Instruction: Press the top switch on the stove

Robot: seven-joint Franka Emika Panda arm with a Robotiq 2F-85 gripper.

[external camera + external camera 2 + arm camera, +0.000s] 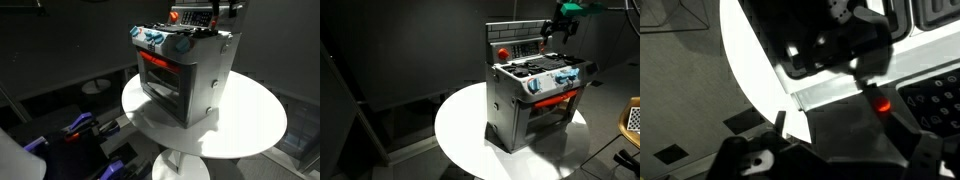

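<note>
The silver-grey toy stove [190,80] stands on a round white table [250,125] in both exterior views [530,100]. It has blue-and-white knobs [152,38] along the front and a grey back panel [515,38] with a red round switch [503,52]. My gripper [560,28] is down in front of the back panel, at its far end from that switch, and touches nothing. It also shows at the top of an exterior view [205,14]. In the wrist view my fingers [845,135] look spread and empty, with a red glowing switch [881,103] on the dark panel below.
The table edge [750,70] curves close beside the stove, with dark floor beyond it. Blue and purple clamps sit on a dark base beside the table. A dark curtain [400,50] hangs behind.
</note>
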